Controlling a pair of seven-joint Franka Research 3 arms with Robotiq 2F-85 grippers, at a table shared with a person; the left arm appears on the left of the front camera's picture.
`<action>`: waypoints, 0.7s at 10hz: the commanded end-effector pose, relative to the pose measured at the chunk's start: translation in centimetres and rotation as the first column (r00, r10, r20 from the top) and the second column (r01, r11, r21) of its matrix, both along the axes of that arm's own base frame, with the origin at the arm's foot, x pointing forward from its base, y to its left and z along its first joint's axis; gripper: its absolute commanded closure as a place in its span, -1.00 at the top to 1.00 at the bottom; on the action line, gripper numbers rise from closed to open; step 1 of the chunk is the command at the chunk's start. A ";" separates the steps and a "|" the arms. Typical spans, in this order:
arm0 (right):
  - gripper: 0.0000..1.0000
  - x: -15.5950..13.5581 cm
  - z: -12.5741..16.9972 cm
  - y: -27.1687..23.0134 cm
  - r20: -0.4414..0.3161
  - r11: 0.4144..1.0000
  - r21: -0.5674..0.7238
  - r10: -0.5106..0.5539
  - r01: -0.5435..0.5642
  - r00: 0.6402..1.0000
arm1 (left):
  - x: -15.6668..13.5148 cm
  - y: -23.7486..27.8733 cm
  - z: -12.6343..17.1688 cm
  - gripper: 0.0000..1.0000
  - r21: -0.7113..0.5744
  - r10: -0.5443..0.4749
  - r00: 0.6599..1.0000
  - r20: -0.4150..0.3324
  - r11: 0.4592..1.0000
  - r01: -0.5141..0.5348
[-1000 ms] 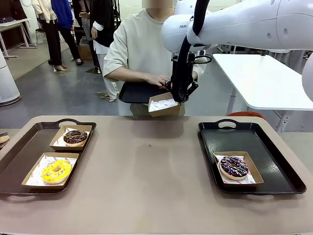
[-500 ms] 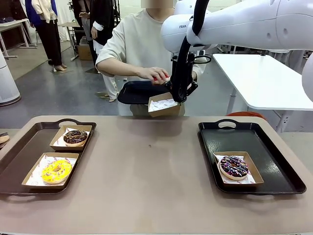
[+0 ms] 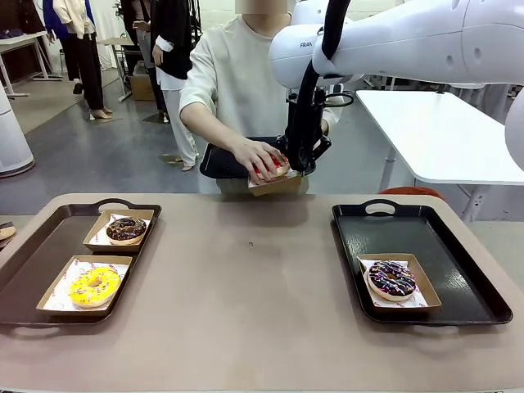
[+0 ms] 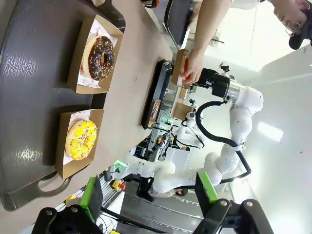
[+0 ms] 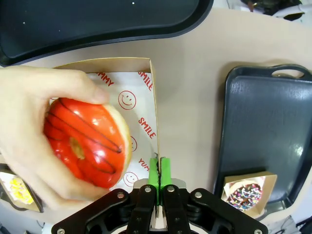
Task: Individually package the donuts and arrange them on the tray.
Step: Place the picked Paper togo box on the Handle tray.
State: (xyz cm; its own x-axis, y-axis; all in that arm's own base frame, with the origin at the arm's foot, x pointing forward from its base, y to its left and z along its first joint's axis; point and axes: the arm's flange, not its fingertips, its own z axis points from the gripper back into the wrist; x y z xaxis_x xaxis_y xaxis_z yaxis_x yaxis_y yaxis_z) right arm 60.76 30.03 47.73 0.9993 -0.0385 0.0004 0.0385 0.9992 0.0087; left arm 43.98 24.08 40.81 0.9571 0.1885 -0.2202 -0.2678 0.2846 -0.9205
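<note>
My right gripper (image 3: pixel 300 168) (image 5: pixel 159 171) is shut on the side wall of a brown cardboard box (image 3: pixel 277 186) (image 5: pixel 127 96), held in the air beyond the table's far edge. A person's hand (image 3: pixel 255 154) (image 5: pixel 34 92) holds the red glazed donut (image 3: pixel 272 169) (image 5: pixel 85 144) in the box, over its printed paper. The chocolate donut (image 3: pixel 126 229) (image 4: pixel 101 57) and the yellow donut (image 3: pixel 94 286) (image 4: pixel 82 140) lie in boxes on the left tray (image 3: pixel 33 262). The sprinkled donut (image 3: pixel 392 278) (image 5: pixel 245 193) sits boxed on the right tray (image 3: pixel 458 270). My left gripper (image 4: pixel 148 195) hangs open off to the side of the left tray.
The person holds a small black tray (image 3: pixel 223 160) (image 5: pixel 97 19) behind the box with the other hand. The tan tabletop (image 3: pixel 254 278) lies bare between the two trays. A white table (image 3: pixel 442 131) stands at the back right.
The person's hand has carried the red donut from the small black tray down into the box that my right gripper holds. Neither arm has moved.
</note>
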 end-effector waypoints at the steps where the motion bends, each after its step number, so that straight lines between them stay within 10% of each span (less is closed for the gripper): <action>1: -1.00 0.0 0.1 -0.1 0.001 1.000 -0.001 -0.001 0.001 1.000 | -0.1 0.0 0.1 1.00 0.001 -0.005 1.000 0.001 1.000 0.005; 7: -1.00 0.0 0.1 -0.1 0.001 1.000 -0.001 -0.001 0.001 1.000 | -0.1 0.0 0.1 1.00 0.001 -0.005 1.000 0.001 1.000 0.005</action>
State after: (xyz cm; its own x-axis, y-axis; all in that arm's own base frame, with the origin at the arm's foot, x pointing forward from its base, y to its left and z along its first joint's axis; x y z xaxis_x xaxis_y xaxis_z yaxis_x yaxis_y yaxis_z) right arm 60.77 30.02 47.72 0.9992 -0.0387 0.0004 0.0387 0.9992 0.0086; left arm 43.98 24.08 40.81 0.9571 0.1885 -0.2202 -0.2678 0.2846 -0.9205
